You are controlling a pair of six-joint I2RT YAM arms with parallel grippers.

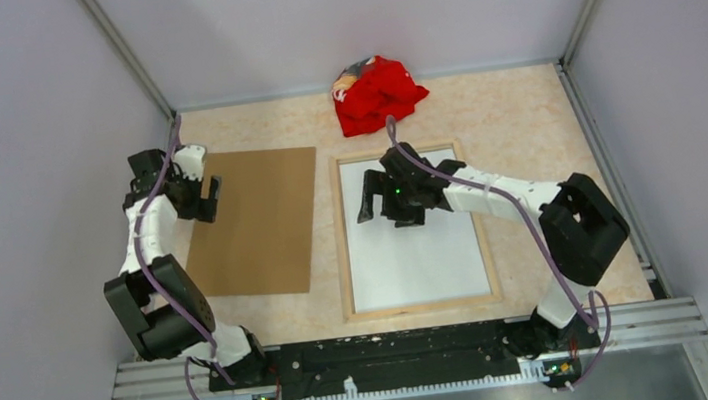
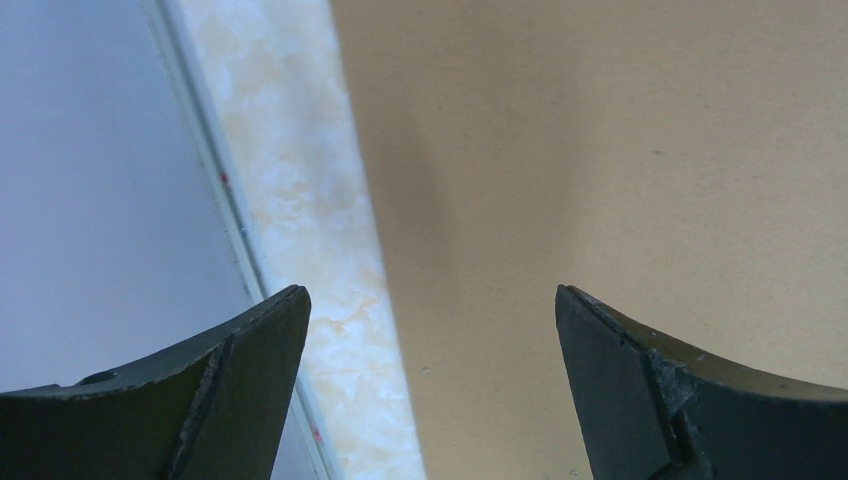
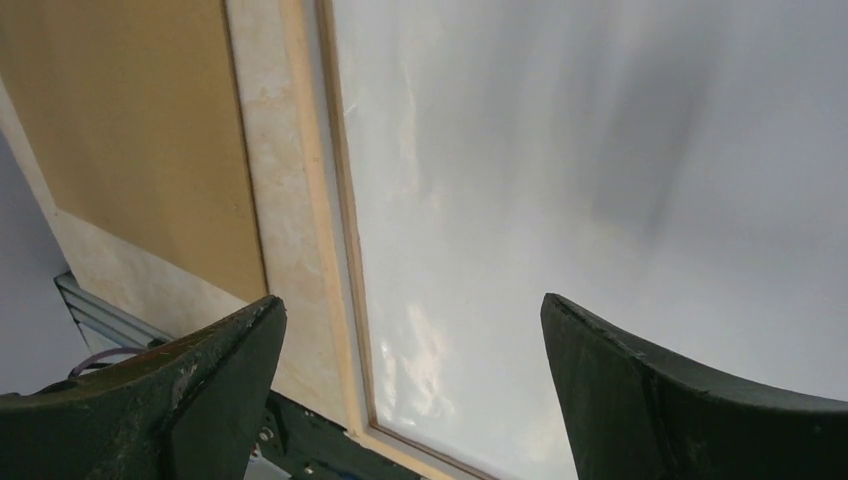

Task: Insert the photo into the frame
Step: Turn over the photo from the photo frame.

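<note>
At left in the top view, the left gripper (image 1: 213, 200) hangs wide open and empty over the upper left edge of a brown backing board (image 1: 252, 227) lying flat on the marbled table (image 1: 511, 112). Right of centre, the frame (image 1: 422, 305) lies back-up with what appears to be the photo (image 1: 418, 268), white side up, filling its opening. The right gripper (image 1: 387, 214), likewise spread wide and holding nothing, is poised above the sheet's upper left, with a crumpled red cloth (image 1: 376, 92) beyond the frame's top edge.

Brown board (image 1: 257, 221) flat on table (image 1: 521, 110); red cloth (image 1: 376, 94) (crumpled) beyond
</note>
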